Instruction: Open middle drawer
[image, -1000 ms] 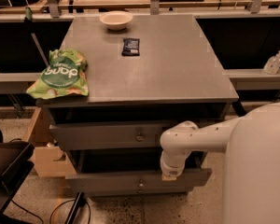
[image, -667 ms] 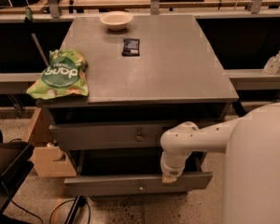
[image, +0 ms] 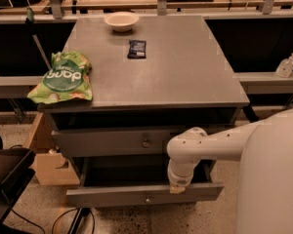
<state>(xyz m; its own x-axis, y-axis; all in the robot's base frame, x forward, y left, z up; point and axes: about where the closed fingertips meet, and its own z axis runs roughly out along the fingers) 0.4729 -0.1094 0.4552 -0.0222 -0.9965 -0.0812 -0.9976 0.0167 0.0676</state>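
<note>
The grey cabinet's middle drawer [image: 112, 196] stands pulled out, its shallow flat front well forward of the taller top drawer [image: 102, 143] above it, so the dark inside shows between the two fronts. Its small round knob [image: 147, 198] sits at the centre of the front, with the top drawer's larger knob [image: 145, 143] straight above at 12 o'clock. The white arm [image: 210, 145] reaches in from 3 o'clock, bends down at its elbow, and ends with the gripper [image: 177, 188] at the top edge of the middle drawer's front, at 2 o'clock from the small knob; whether the jaws are wide or narrow I cannot tell. On the counter [image: 185, 67] a pale bowl [image: 121, 21] sits at 12 o'clock near the far edge, a small dark packet [image: 136, 48] at 5 o'clock from the bowl, and a green snack bag [image: 63, 78] at 8 o'clock, hanging slightly over the left edge. A clear pump bottle [image: 286, 66] stands on a ledge at 3 o'clock from the cabinet
</note>
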